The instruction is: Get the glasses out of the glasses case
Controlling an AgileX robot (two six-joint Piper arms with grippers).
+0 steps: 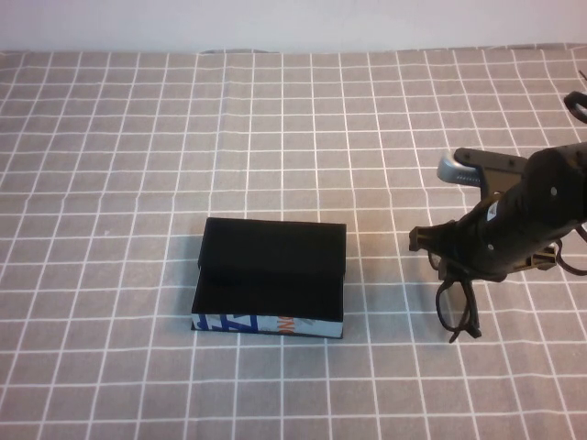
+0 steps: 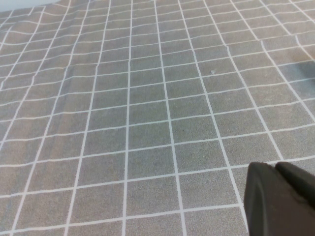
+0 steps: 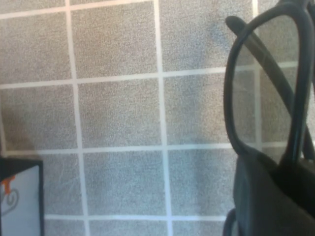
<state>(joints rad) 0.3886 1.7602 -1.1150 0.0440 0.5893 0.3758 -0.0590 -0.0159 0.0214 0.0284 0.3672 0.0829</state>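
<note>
The glasses case (image 1: 271, 275) lies open in the middle of the checked cloth, its black lid raised at the back and its light blue front wall marked in dark blue and orange. A corner of it shows in the right wrist view (image 3: 19, 196). My right gripper (image 1: 451, 266) is right of the case, shut on the black glasses (image 1: 456, 310), which hang from it just above the cloth. In the right wrist view the frame (image 3: 229, 98) sticks out past the gripper (image 3: 275, 189). My left gripper (image 2: 279, 194) is shut and empty over bare cloth, out of the high view.
The grey cloth with white grid lines (image 1: 110, 183) covers the whole table. A white wall runs along the far edge (image 1: 293, 23). The right arm (image 1: 550, 192) reaches in from the right side.
</note>
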